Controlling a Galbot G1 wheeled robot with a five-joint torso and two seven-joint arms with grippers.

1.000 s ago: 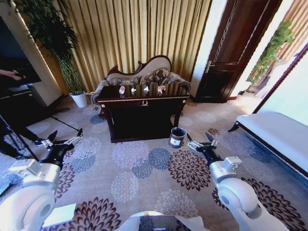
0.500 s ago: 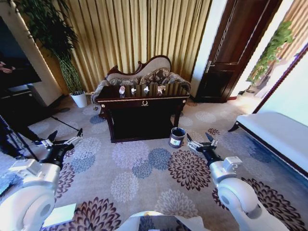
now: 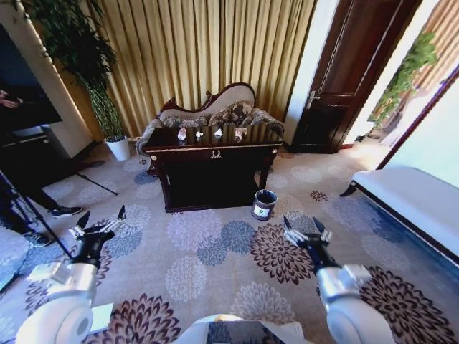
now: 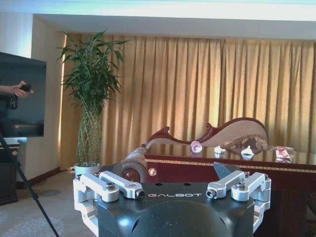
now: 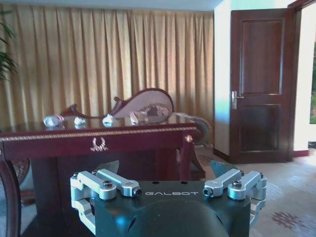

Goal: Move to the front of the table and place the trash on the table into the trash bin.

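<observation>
Nearest, two grippers hang low over the flowered carpet, the left gripper (image 3: 100,221) and the right gripper (image 3: 306,228), each released with fingers spread, empty, both arms reaching forward. Beyond them one trash bin (image 3: 264,203) stands on the carpet just beside the table's right front leg. Farther, one table (image 3: 213,150) carries the trash (image 3: 210,133): four small pieces in a row.
</observation>
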